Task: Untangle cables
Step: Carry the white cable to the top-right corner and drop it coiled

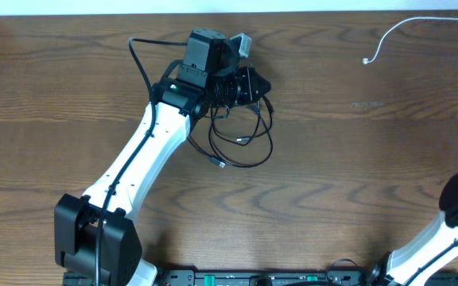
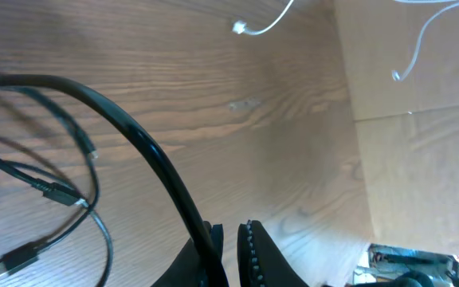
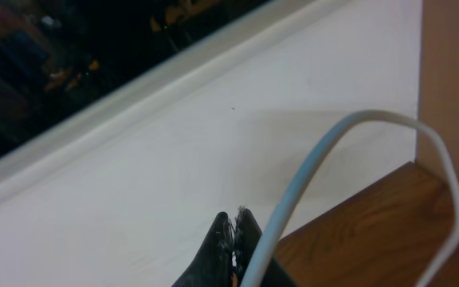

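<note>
1. A black cable (image 2: 134,135) is being pinched between the nearly closed fingers of the left end effector (image 1: 253,83), near the far edge of the table (image 1: 356,175).
2. The tangle (image 1: 245,147) of black loops is being seen on the table just on the robot's side of that end effector, with a plug (image 1: 217,163) at its near end.
3. The white cable (image 1: 388,36) is being shown well apart, at the far right, running out past the table's far edge.
4. The right end effector (image 3: 236,217) is being held pressed together. The white cable is arcing up right beside its fingers, and whether it is pinched cannot be told.
5. The left arm is being judged much the nearer to the tangle. The coming pull is likely being directed away from the loops.
</note>
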`<state>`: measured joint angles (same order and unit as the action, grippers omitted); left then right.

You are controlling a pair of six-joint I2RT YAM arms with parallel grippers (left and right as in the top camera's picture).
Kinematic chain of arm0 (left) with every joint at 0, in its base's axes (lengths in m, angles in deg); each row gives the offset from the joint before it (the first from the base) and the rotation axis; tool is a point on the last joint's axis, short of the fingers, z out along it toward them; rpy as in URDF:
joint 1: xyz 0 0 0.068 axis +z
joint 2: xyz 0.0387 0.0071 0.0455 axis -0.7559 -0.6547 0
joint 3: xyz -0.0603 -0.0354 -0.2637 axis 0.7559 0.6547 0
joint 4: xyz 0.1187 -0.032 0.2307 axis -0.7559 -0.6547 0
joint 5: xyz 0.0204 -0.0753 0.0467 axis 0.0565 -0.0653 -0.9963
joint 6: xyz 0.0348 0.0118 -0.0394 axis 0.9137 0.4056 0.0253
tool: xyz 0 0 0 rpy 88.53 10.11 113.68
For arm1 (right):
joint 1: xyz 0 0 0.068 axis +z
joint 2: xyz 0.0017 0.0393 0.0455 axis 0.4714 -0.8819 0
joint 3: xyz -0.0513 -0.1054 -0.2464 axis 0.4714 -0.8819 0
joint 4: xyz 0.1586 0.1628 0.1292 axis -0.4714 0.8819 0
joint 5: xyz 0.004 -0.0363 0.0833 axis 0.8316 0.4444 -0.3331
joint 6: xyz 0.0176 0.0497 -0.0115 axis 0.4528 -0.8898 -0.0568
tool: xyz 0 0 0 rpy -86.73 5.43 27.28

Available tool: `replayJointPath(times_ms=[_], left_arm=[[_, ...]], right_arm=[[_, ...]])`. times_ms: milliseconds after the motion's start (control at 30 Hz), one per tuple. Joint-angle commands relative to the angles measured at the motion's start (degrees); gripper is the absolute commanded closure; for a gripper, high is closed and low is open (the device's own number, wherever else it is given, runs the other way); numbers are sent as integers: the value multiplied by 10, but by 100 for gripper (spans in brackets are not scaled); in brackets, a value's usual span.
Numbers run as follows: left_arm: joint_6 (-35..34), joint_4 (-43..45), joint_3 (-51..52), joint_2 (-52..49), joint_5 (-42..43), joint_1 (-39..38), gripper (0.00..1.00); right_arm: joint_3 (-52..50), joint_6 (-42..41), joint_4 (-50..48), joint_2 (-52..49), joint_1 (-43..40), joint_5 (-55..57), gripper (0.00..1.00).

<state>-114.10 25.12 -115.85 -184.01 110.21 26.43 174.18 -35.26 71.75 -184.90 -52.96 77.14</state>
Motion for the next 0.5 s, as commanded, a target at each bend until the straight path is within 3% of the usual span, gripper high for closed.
replayJointPath(times_ms=[0, 367, 433, 467], left_arm=[[14, -11, -5, -4, -24, 0, 87], [13, -10, -4, -7, -58, -6, 87], [13, -10, -4, -7, -68, -9, 86], [13, -10, -4, -7, -72, -11, 86]], right_arm=[[32, 28, -17, -50, 4, 25, 99], [32, 110, 31, -170, 45, 51, 97], [32, 110, 62, -174, 53, 53, 84], [32, 110, 78, -174, 56, 54, 57]])
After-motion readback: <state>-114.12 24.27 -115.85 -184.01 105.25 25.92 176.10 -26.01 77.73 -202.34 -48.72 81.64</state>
